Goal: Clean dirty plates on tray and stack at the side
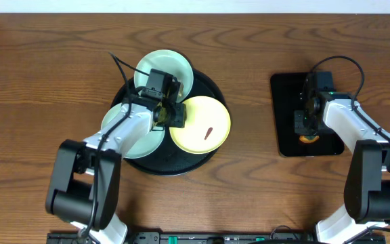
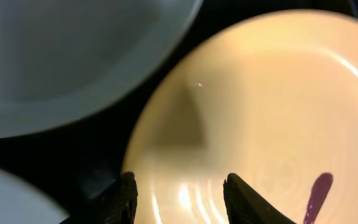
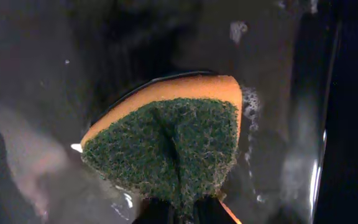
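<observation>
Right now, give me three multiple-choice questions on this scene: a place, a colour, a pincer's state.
1. The three plates lie: A on the round tray; B on the rectangular tray; C in a sink.
2. The smear sits on a plate coloured: A mint; B yellow; C white.
3. The right pincer is: A open, empty; B shut on the sponge; C out of view.
Answers: 1 A, all rest on the round tray. 2 B, it marks the yellow plate. 3 B, it pinches the sponge over the rectangular tray.

The yellow plate [image 2: 278, 93] and black tray [image 1: 208, 87] look glossy, the table [image 1: 46, 68] wooden, the sponge [image 3: 166, 143] rough.
</observation>
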You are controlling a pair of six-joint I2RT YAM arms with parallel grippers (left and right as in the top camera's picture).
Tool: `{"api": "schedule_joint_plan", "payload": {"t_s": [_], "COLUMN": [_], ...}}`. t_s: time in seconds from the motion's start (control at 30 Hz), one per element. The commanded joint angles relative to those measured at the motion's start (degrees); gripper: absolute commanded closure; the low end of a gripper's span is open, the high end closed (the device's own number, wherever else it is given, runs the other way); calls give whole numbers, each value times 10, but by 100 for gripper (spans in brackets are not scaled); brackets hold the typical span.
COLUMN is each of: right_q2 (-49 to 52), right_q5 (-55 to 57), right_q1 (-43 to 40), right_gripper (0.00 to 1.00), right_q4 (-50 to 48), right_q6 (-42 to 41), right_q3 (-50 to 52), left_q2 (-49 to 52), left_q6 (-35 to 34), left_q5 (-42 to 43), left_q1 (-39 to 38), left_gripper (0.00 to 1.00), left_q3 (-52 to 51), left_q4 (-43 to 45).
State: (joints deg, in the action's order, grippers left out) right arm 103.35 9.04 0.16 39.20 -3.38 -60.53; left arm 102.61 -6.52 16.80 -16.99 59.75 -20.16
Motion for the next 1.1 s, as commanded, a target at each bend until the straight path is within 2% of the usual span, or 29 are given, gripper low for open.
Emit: {"api": "schedule_joint_plan", "payload": {"t_s": [0.0, 0.23, 0.47, 0.6, 0.8, 1.07], "right_q2": [-14, -14, -14, -14, -14, -14], "right_q5": [10, 10, 10, 10, 10, -2], "right_q1": [-3, -3, -3, -3, -3, -3], "right_gripper": [99, 99, 99, 99, 99, 99], "right_q4": [0, -1, -2, -3, -5, -4], "right_q6": [2, 2, 2, 2, 2, 2], "right_q3": [-3, -3, -3, -3, -3, -3], "left_q2": [27, 43, 26, -8, -18, 13], "left_q6": [16, 16, 16, 25, 26, 51], "left_q5": [31, 34, 173, 162, 56, 54], "left_q1": [7, 46, 55, 60, 79, 89], "left_gripper": [52, 53, 53, 52, 52, 52], "left_q3": [-2, -2, 3, 7, 6, 6], "left_q4": [3, 1, -3, -16, -29, -15]}}
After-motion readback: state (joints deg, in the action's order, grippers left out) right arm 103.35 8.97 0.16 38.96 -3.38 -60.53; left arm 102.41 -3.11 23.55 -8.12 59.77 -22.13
